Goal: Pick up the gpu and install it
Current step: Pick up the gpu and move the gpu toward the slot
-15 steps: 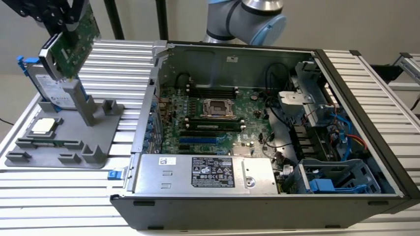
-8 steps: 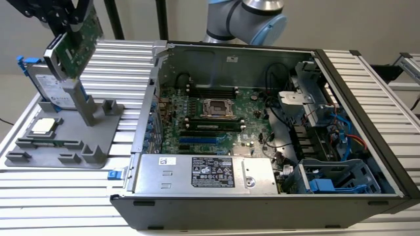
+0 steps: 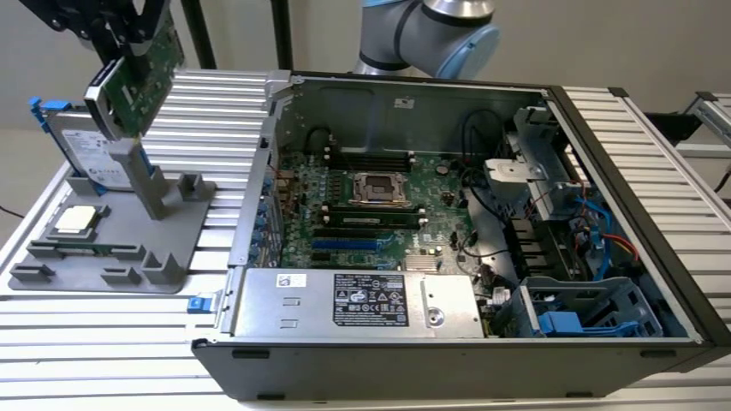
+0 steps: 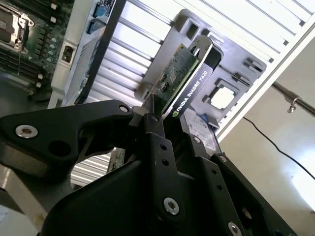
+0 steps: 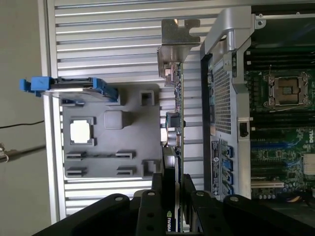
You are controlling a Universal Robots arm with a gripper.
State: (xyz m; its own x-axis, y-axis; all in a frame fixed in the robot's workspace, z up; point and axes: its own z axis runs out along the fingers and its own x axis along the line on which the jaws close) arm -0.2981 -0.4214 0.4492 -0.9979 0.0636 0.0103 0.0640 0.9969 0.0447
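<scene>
While aloft — gpu [image 4: 178, 73] between fingers [image 4: 156, 140]

The gpu [image 3: 137, 77] pairs a green circuit board [image 3: 157, 58], glossy black cooler [image 4: 193, 91] and bare silver metal bracket [image 5: 173, 34]; gripper [image 5: 172, 184] matt black, bench [image 3: 92, 342] ribbed silvery metal, holder [image 3: 183, 244] matt grey plastic, computer case [image 3: 377, 103] dull sheet metal.

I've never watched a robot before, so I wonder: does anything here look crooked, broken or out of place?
Nothing looks damaged or spilled. The green circuit card hangs tilted in the air near the grey plastic holder tray, but only because the black gripper grips it.
</scene>
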